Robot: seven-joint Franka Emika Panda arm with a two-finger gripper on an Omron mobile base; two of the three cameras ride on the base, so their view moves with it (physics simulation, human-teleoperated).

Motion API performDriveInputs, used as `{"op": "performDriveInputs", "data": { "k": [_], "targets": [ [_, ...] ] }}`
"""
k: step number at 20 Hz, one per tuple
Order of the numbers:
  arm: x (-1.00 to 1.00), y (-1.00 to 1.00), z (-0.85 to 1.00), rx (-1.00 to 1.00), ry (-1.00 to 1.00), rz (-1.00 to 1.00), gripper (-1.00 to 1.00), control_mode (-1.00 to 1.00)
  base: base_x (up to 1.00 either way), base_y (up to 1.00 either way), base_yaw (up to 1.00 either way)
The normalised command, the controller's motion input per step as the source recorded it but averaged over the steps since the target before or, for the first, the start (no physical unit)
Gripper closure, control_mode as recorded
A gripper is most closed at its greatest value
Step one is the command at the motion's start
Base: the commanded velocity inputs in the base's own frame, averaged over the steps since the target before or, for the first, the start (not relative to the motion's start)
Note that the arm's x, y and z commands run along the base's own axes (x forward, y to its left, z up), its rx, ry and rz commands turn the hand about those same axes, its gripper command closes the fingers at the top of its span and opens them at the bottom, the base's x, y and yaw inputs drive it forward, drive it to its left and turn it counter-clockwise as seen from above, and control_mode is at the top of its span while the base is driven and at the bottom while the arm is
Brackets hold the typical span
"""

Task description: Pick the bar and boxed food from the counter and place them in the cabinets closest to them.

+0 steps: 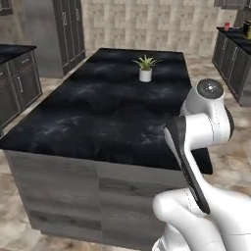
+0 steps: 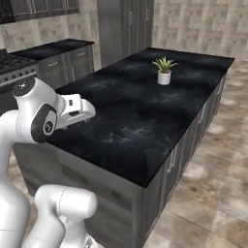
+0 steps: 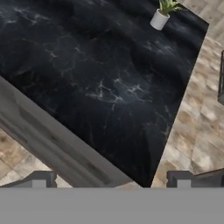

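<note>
My gripper (image 3: pixel 111 180) hovers open above the near corner of the black marble island counter (image 1: pixel 98 112), with nothing between its dark fingertips (image 3: pixel 39 179). In the right base view the white hand (image 2: pixel 77 109) points out over the island's near edge. A tiny bright red upright thing (image 1: pixel 226 25) stands on the far right counter (image 1: pixel 238 37). It may be the boxed food, but it is too small to be sure. The bar is out of view. Dark wall cabinets (image 2: pixel 43 6) hang above the left counter (image 2: pixel 53 48), and another (image 1: pixel 230 2) hangs over the right one.
A small plant in a white pot (image 1: pixel 145 68) stands toward the island's far end, also seen from the hand (image 3: pixel 159 17). A stove (image 2: pixel 12 63) sits on the left run. Tall dark cupboards (image 1: pixel 68 29) stand at the back. Tiled floor surrounds the island.
</note>
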Motion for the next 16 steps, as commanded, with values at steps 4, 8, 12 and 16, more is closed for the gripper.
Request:
{"op": "performDriveInputs", "data": {
  "k": [4, 8, 12, 16],
  "targets": [
    [0.00, 0.00, 0.00, 0.00, 0.00, 0.00, -1.00, 1.00, 0.00, -0.15, -0.32],
    [0.00, 0.00, 0.00, 0.00, 0.00, 0.00, -1.00, 1.00, 0.00, -0.16, -0.32],
    [0.00, 0.00, 0.00, 0.00, 0.00, 0.00, -1.00, 1.00, 0.00, -0.17, -0.31],
    [0.00, 0.00, 0.00, 0.00, 0.00, 0.00, -1.00, 1.00, 0.00, -0.14, -0.32]
  ]
}}
